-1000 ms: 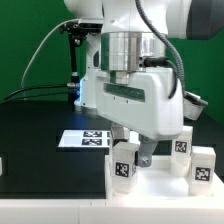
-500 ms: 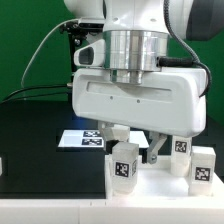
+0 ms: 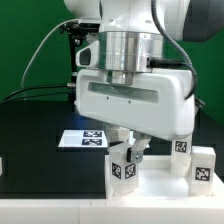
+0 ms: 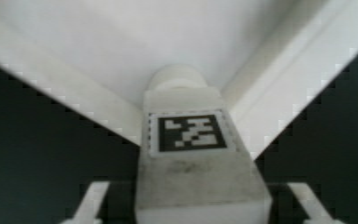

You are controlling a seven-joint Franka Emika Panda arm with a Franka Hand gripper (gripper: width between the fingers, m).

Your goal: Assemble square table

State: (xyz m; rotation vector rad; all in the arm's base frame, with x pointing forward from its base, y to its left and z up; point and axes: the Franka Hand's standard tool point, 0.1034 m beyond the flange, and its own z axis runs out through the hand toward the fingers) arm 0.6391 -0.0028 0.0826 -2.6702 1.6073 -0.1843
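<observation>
A short white leg (image 3: 124, 165) with a black-and-white tag stands upright on the front left corner of the white square table top (image 3: 160, 190). My gripper (image 3: 129, 153) hangs straight over it, one finger on each side. In the wrist view the tagged leg (image 4: 194, 130) fills the space between the fingers (image 4: 98, 200). The jaws are closed on the leg. Behind the leg, the white table top (image 4: 87, 45) is in view.
Two more tagged white legs (image 3: 181, 147) (image 3: 203, 166) stand on the table top at the exterior view's right. The marker board (image 3: 84, 138) lies on the black table behind. Black cables and a green backdrop are at the back left.
The gripper has turned over the front left leg, and its fingers have closed on the leg's sides. The leg has turned in place.
</observation>
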